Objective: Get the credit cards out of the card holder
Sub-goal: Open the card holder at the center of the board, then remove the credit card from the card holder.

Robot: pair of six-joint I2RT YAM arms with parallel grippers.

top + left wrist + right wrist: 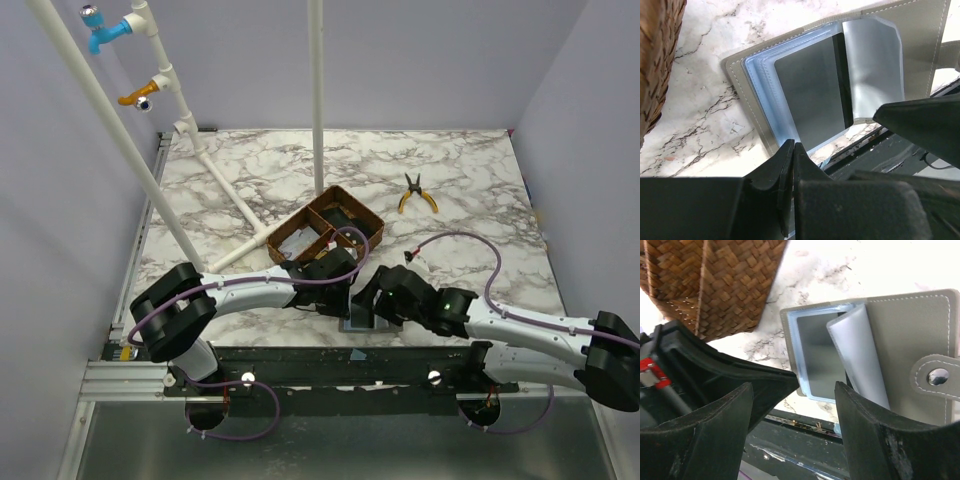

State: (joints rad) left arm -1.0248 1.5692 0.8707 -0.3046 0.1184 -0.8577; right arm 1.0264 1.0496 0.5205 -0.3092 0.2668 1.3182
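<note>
The card holder (920,45) lies open at the table's near edge, grey outside and pale blue-grey inside; it also shows in the right wrist view (910,335) and from above (358,318). A grey credit card (810,95) sits in its clear left pocket, and a pale sleeve (872,70) stands curled up beside it. My left gripper (792,146) is shut with nothing visible between its fingers, its tips just above the holder's near edge. My right gripper (792,387) is open, hovering over the same near edge, beside the left one.
The brown woven three-compartment tray (352,205) stands just behind the grippers, with something whitish (293,240) in its left compartment. Yellow-handled pliers (417,193) lie at the back right. White pipes (230,195) cross the left side. The table's front edge and black rail (330,355) are right below the holder.
</note>
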